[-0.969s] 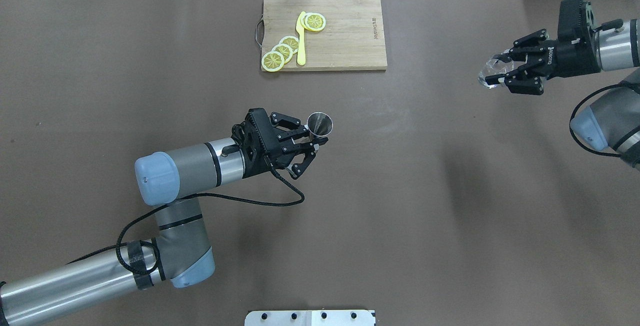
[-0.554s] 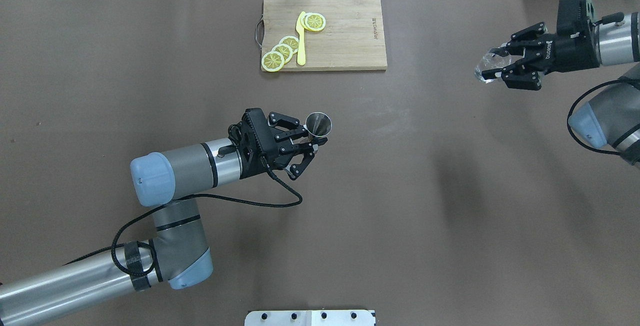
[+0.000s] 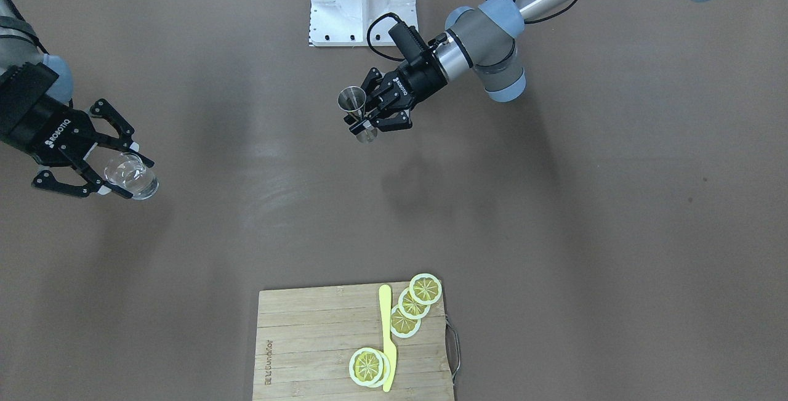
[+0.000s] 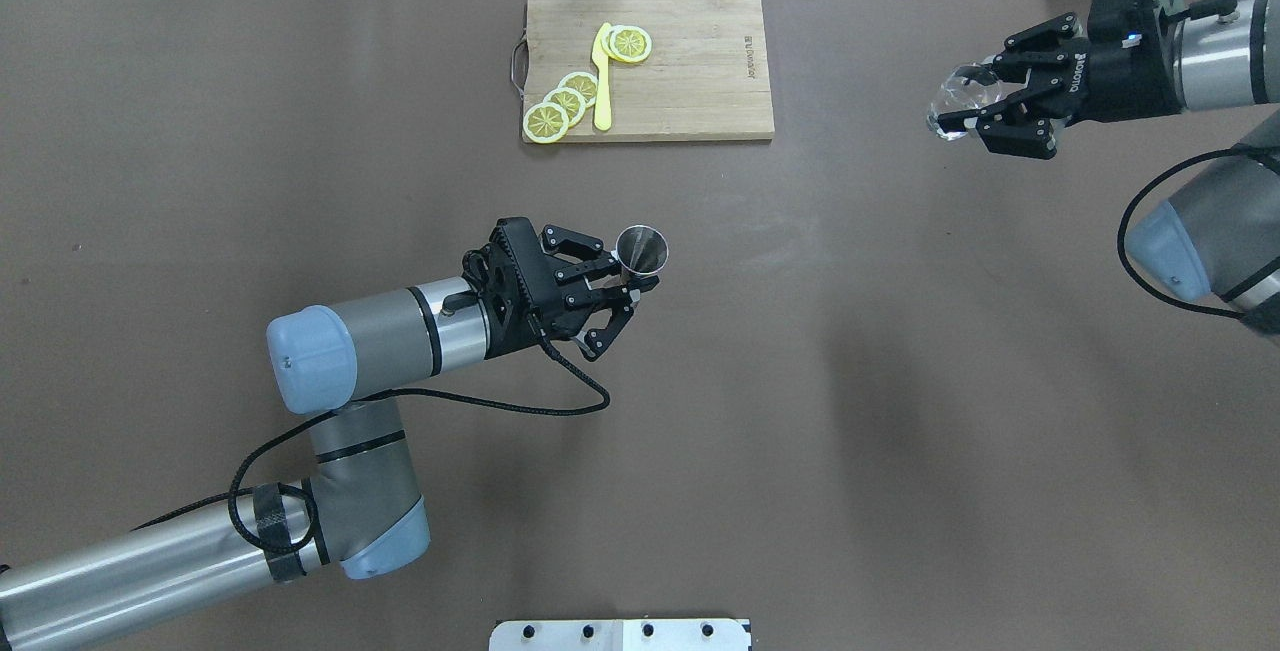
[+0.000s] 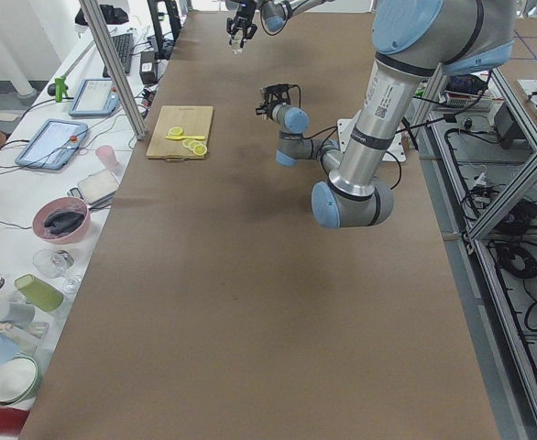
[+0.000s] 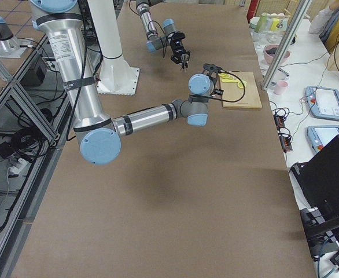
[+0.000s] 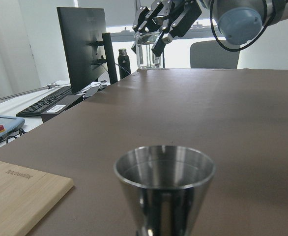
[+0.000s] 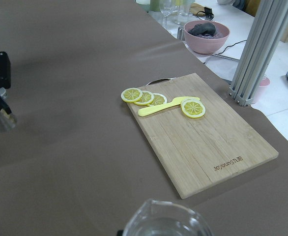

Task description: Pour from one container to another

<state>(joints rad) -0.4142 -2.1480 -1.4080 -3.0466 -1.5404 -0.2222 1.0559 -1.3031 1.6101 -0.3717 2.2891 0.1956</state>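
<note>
A steel jigger (image 4: 640, 249) is held upright above the table's middle, with my left gripper (image 4: 628, 277) shut on its narrow waist. In the front view the jigger (image 3: 352, 100) shows its open top, and it stands at the lower middle of the left wrist view (image 7: 164, 182). A clear glass (image 4: 952, 103) hangs high at the far right, with my right gripper (image 4: 975, 96) shut on it. The front view shows the glass (image 3: 138, 186) well above the cloth. Its rim (image 8: 161, 223) sits at the bottom of the right wrist view. The two containers are far apart.
A wooden cutting board (image 4: 690, 81) lies at the far middle with lemon slices (image 4: 565, 101) and a yellow knife (image 4: 602, 81) on it. The robot's white base plate (image 4: 620, 634) is at the near edge. Bowls and cups stand on a side bench (image 5: 58, 220).
My right gripper has carried the glass toward the far edge and slightly left. The left gripper and jigger have barely shifted.
</note>
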